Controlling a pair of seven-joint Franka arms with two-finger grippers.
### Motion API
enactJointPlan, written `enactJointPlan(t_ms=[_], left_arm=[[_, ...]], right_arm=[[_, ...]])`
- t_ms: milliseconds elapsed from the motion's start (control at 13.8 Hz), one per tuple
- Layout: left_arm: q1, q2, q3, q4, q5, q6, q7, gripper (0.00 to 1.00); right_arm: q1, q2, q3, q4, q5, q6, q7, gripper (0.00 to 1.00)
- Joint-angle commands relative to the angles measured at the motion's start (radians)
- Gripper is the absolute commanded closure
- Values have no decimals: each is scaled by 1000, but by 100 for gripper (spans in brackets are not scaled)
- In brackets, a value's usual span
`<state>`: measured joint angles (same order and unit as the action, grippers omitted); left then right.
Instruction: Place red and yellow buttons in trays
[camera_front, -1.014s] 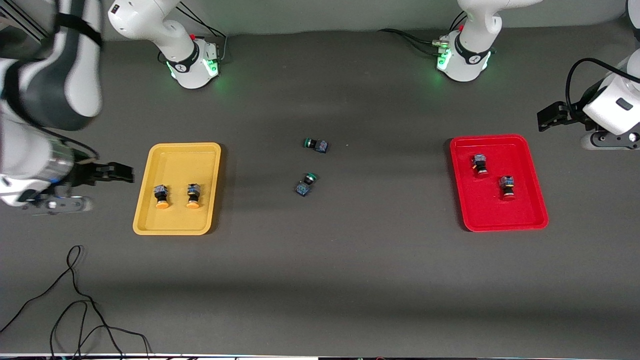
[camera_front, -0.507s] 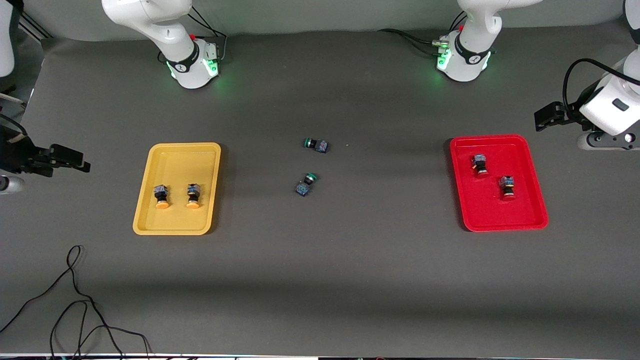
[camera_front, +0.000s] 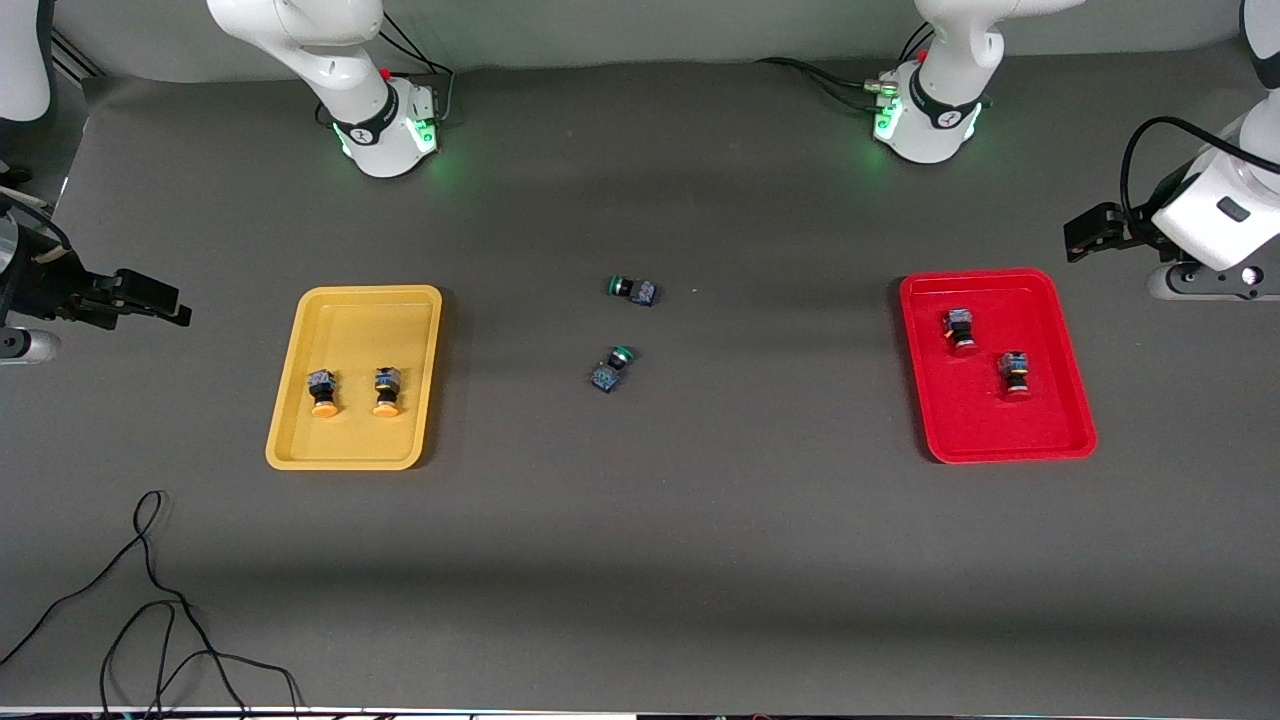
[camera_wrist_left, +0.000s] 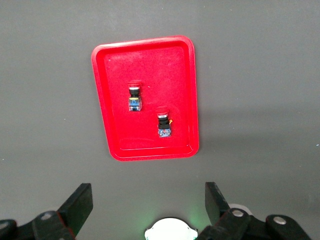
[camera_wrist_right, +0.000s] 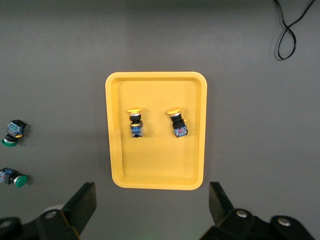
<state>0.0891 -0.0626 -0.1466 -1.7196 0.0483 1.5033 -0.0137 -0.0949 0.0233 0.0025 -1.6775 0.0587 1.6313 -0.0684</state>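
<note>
Two yellow-capped buttons (camera_front: 322, 392) (camera_front: 386, 391) lie in the yellow tray (camera_front: 365, 320); they also show in the right wrist view (camera_wrist_right: 135, 122) (camera_wrist_right: 177, 122) in that tray (camera_wrist_right: 155, 165). Two red-capped buttons (camera_front: 959, 330) (camera_front: 1014, 375) lie in the red tray (camera_front: 1000, 440); they also show in the left wrist view (camera_wrist_left: 134, 97) (camera_wrist_left: 163, 125) in that tray (camera_wrist_left: 115, 75). My right gripper (camera_front: 150, 298) (camera_wrist_right: 152, 205) is open and empty over the table beside the yellow tray. My left gripper (camera_front: 1085, 232) (camera_wrist_left: 147, 205) is open and empty over the table beside the red tray.
Two green-capped buttons (camera_front: 632, 289) (camera_front: 612, 368) lie on the table between the trays; they also show in the right wrist view (camera_wrist_right: 12, 132) (camera_wrist_right: 12, 178). A loose black cable (camera_front: 150, 600) lies near the front edge at the right arm's end.
My right gripper has drawn away from the yellow tray toward the table's end. My left gripper has stayed almost still beside the red tray. Buttons and trays have not moved.
</note>
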Motion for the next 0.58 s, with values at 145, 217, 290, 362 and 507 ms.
enactJointPlan(t_ms=[145,217,290,362,507], left_arm=[[4,1,-2,-2,-8,-11,18,0],[4,1,-2,-2,-8,-12,18,0],[4,3,-2,-2,-8,-11,18,0],[4,4,-2,-2,-8,-12,18,0],[4,3,-2,-2,-8,-12,18,0]], right_arm=[[-12,1,17,33,-31,10,22,0],[-12,0,17,33,-49,5,22,0],[-12,0,17,33,-60,1,27,0],[-12,0,17,32,-60,-1,24,0],[-12,-2,17,32,-63,-1,27,0]])
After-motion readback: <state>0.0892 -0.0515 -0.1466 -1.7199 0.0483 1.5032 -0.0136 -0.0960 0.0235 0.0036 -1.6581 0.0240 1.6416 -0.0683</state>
